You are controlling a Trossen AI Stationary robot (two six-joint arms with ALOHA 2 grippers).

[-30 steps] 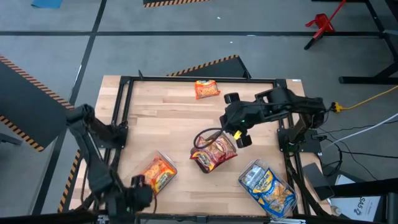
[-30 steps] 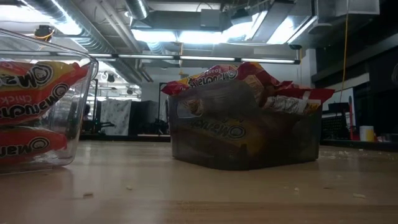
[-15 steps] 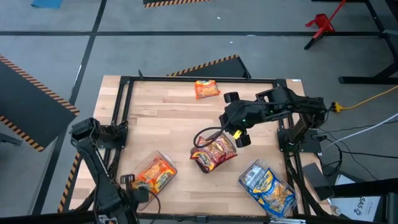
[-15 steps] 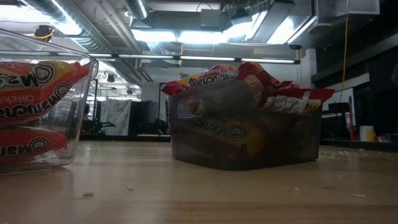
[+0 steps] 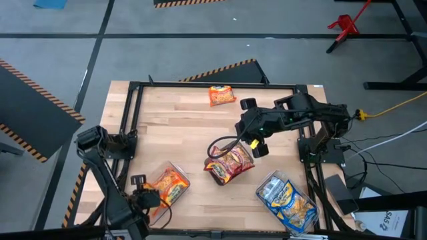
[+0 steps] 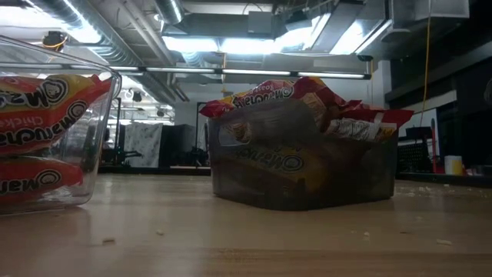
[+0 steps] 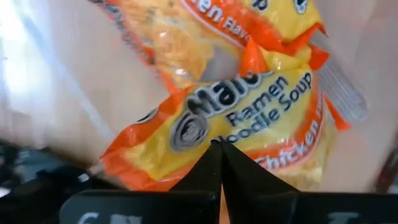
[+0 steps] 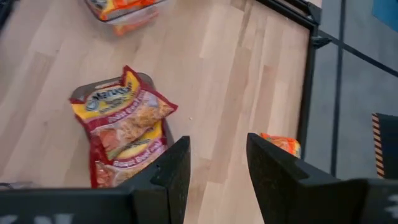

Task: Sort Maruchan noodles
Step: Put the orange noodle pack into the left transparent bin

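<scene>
The right gripper (image 5: 257,141) hangs over the middle of the table, high above the far edge of the dark tray (image 5: 215,175). Its jaws stand partly apart with nothing between them; the right wrist view shows bare wood in the gap. The left gripper (image 5: 138,197) sits low at the near left corner, just beside the clear tray (image 5: 179,176) of orange packets (image 5: 168,186), its jaws pressed together and empty. From its wrist view the closed tips point straight at an orange chicken packet (image 7: 249,118).

Sorting looks nearly finished. Dark red packets (image 5: 231,162) fill the dark tray in the middle, blue-and-white packets (image 5: 287,200) fill a third tray (image 5: 263,181) at the near right, and orange ones lie in the near-left tray. One loose orange packet (image 5: 221,95) is left on the bare wood at the far edge of the table (image 5: 173,127), well apart from every tray. It also shows in the right wrist view (image 8: 281,144).

The step in hand seems to be the fetching of that last packet. The right arm is the nearer one, so the likely move is to swing it away toward the far edge, lower the jaws over the packet and pinch its crinkly edge. The jaws are probably open wide enough already. The packet then has a long carry across to the near-left tray, or a handover to the left arm.
</scene>
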